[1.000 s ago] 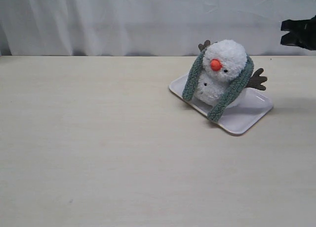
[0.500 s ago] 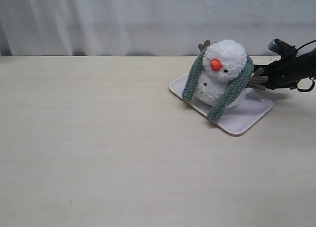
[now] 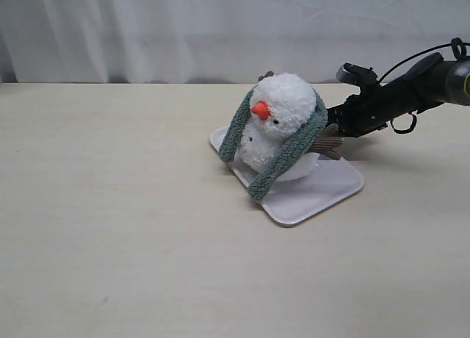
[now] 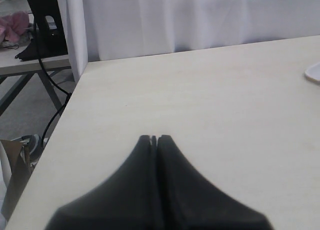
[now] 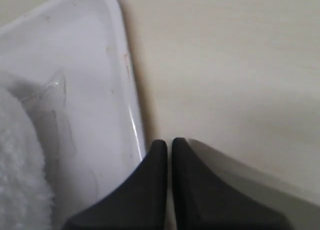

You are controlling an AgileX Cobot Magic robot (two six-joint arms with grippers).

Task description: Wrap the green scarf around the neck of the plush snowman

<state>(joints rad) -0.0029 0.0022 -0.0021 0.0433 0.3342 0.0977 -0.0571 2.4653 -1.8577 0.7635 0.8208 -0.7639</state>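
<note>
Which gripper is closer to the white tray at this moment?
Right. The right gripper is shut at the rim of the white tray, beside the plush snowman. The left gripper is far off over the table.

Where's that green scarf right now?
In the exterior view, right of centre, the green scarf drapes behind the plush snowman's head, one end hanging down each side; the snowman sits on the white tray.

Green scarf (image 3: 283, 160) drapes over plush snowman (image 3: 288, 106), both ends dangling loose
</note>
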